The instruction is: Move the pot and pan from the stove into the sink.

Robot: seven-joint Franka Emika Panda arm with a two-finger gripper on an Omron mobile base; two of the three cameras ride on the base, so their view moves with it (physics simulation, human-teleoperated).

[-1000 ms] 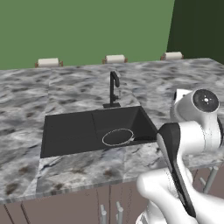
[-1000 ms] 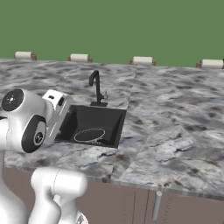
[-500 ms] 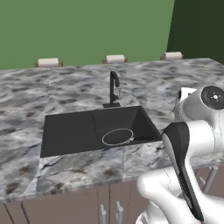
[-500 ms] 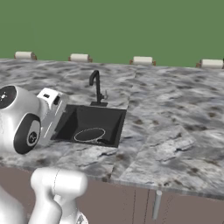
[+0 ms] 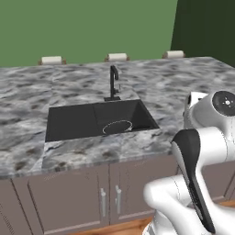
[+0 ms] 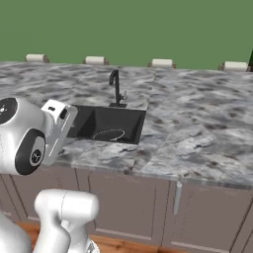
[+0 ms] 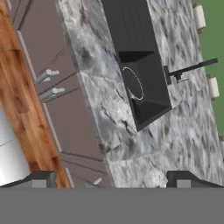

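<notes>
Left base view, compared with a second ago, shows the white arm's upper joint in about the same place, while the grey marbled counter and everything on it have shifted up in the picture. So we judge that the base is moving and the arm is nearly still. That suggests the robot is leaving the basin to go after more cookware, though neither the beige pot nor the stove can be seen from here.

We see the rectangular black recessed sink at the centre of the counter, with a slim black faucet standing upright at its back edge, at twelve o'clock from the basin. On the basin floor, toward the four o'clock corner, lies a thin pale ring. We take it for the light rim of the flat black frying pan, black against black, but we cannot make out a handle, so we cannot be sure. If it is the pan, half the task is done.

In the hand view, the two dark fingers stand wide apart at the bottom edge and hold nothing. Beyond them, at nine o'clock, grey cabinet doors and a wooden floor show below the counter edge.
</notes>
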